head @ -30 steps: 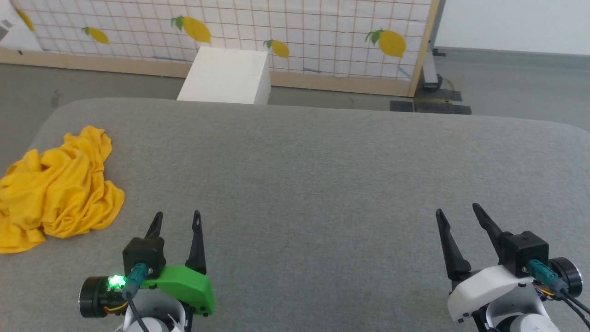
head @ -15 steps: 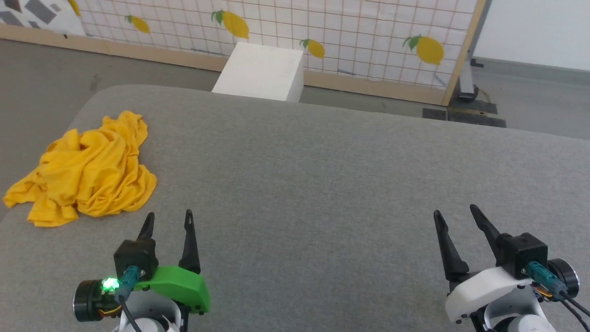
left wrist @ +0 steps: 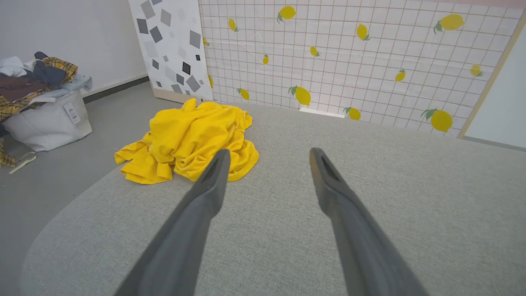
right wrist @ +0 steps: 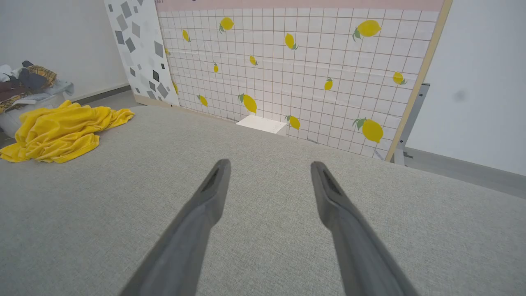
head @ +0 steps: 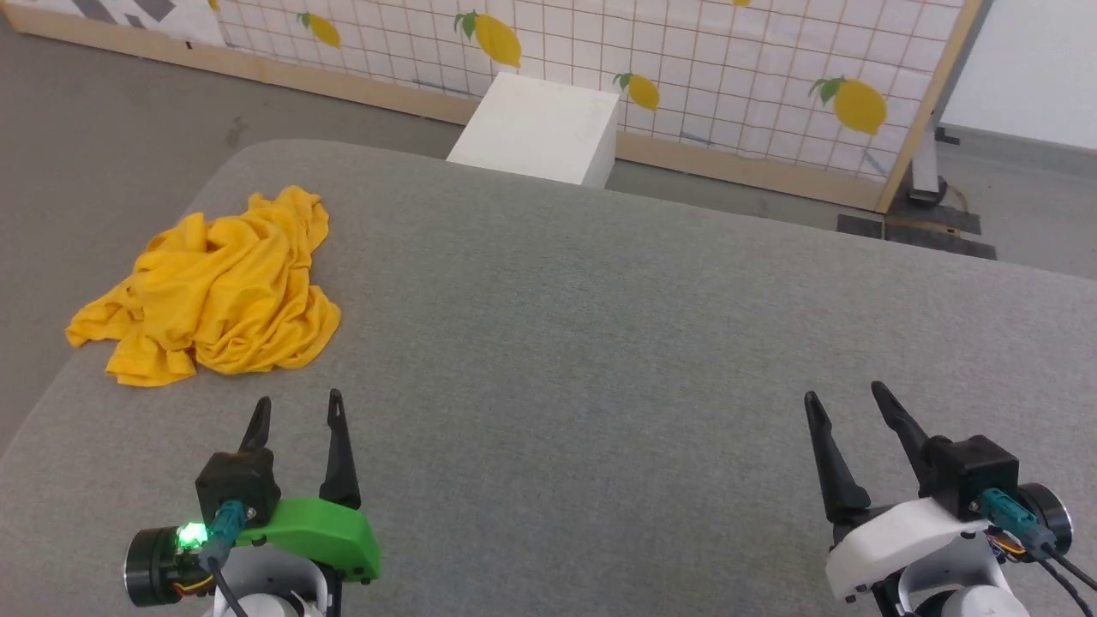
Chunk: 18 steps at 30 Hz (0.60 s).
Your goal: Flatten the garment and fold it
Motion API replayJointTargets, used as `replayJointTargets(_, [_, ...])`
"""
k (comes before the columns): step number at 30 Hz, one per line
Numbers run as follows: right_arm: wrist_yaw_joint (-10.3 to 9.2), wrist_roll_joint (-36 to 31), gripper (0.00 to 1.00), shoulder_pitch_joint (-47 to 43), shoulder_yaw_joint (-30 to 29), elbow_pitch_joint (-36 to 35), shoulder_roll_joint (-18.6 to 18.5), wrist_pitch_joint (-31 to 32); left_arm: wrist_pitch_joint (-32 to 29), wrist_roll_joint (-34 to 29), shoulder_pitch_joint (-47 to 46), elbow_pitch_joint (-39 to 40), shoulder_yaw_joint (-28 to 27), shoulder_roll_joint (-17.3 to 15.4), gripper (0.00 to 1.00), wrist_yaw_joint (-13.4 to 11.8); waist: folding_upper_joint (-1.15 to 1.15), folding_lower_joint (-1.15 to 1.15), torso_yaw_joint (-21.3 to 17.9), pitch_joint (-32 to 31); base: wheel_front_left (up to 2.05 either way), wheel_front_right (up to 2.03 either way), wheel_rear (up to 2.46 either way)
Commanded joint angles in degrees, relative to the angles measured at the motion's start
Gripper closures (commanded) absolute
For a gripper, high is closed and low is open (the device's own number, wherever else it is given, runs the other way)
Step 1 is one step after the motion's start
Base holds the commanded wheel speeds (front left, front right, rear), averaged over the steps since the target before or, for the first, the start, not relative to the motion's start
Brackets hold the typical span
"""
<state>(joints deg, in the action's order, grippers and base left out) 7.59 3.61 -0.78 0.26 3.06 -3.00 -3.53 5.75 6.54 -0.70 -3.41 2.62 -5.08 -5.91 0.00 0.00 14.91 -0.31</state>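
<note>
In the head view, a crumpled bright yellow cotton T-shirt (head: 214,291) is lying at the grey fabric worktop's (head: 600,343) left edge, ahead of the wide-open, empty left hand (head: 297,398); in the left wrist view, near, ahead-left; in the right wrist view, well apart from the open, empty right hand (right wrist: 269,162).

- The worktop (head: 617,343) is a broad, flat surface covered in grey woven fabric, with softly rounded edges and a rounded far-left corner.
- The garment (head: 214,287) lies directly on it as a crumpled heap near that far-left corner.
- Its cloth is bunched in thick folds, and what faces up is plain bright yellow.
- A flatter flap spreads from the heap to the worktop's left edge. Whether it hangs over that edge cannot be told.
</note>
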Motion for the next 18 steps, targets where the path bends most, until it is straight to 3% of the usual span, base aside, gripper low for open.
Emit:
replayJointTargets(1, [-0.04,0.4,0.00,1.1,0.1,0.2,0.1,-0.5,0.7,0.8,0.7,-0.2,0.1,-0.5,0.00,-0.6,0.00,0.00,0.7,0.0,0.00,0.00,0.00])
replayJointTargets(18, [-0.06,1.7,0.00,1.4,0.3,1.1,0.1,-1.6,2.5,3.2,1.4,-0.7,0.9,-1.5,0.00,-3.1,0.00,0.00,5.8,-0.1,0.00,0.00,0.00])
